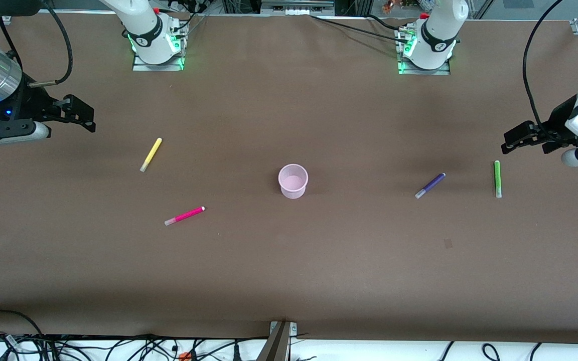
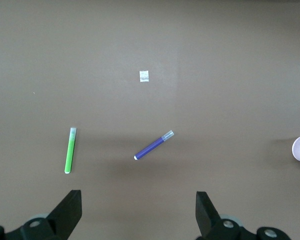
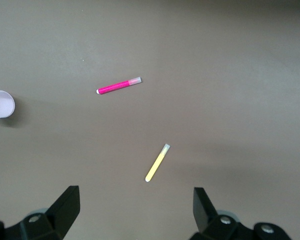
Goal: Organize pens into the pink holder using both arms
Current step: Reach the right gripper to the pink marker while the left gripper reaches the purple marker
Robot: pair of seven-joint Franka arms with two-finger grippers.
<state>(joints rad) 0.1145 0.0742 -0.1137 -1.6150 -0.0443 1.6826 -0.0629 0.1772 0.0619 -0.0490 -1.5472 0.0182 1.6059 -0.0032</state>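
A brown table [image 1: 289, 271] holds a pink cup [image 1: 293, 180] standing upright near its middle, empty as far as can be seen. Four pens lie flat around it, all apart from it and from each other.

Toward the right arm's end lie the yellow pen [image 1: 151, 154] and the magenta pen [image 1: 184, 215]; the magenta one is nearer the front camera and closer to the cup. Toward the left arm's end lie the purple pen [image 1: 430, 185] and the green pen [image 1: 497, 178], the purple one between the cup and the green one.

The right gripper [image 1: 86, 120] hangs above its end of the table, fingers spread wide and holding nothing; the yellow pen is the nearest to it. The left gripper [image 1: 512, 142] hangs above the other end, also spread wide and empty, close to the green pen. A small pale scrap [image 2: 144, 76] lies on the table nearer the front camera than the purple pen.
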